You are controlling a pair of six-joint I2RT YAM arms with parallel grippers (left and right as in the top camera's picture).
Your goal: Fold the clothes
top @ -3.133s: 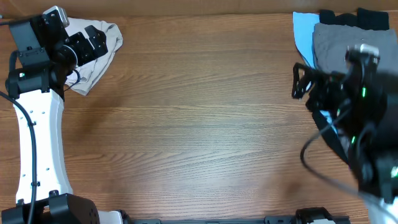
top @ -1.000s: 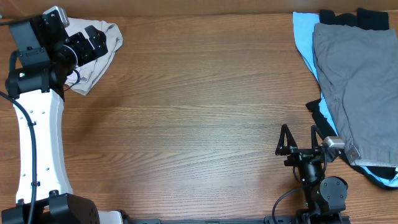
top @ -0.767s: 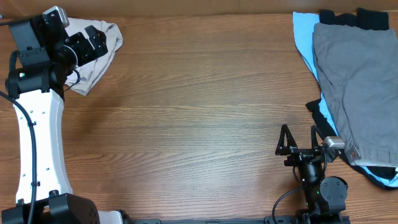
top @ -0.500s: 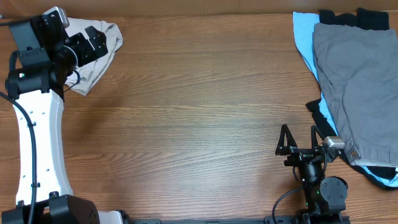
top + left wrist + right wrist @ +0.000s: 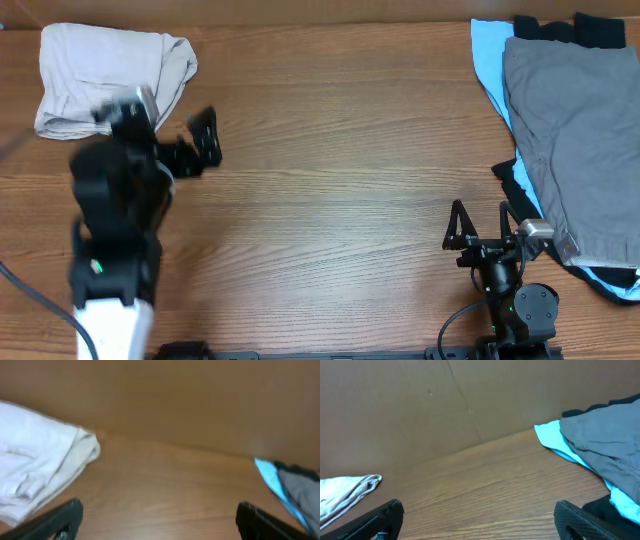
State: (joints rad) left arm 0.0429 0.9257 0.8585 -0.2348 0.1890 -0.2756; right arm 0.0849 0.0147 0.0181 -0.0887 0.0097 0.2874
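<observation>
Colours, garments and table.
We log the cream shorts as plain, unpatterned; grey shorts, light blue garment and black garment likewise solid; table mid-brown with wood grain.

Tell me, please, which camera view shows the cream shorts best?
Overhead: the cream shorts show almost whole in the far-left corner. Left wrist shows them blurred and cropped; right wrist, only an edge.

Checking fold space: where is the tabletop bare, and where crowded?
Bare: the brown wooden table's middle, between the cream cotton shorts and left end effector at left and the grey fabric shorts at right, down to the right end effector. Crowded: right edge, grey shorts over light blue garment and black garment.
</observation>
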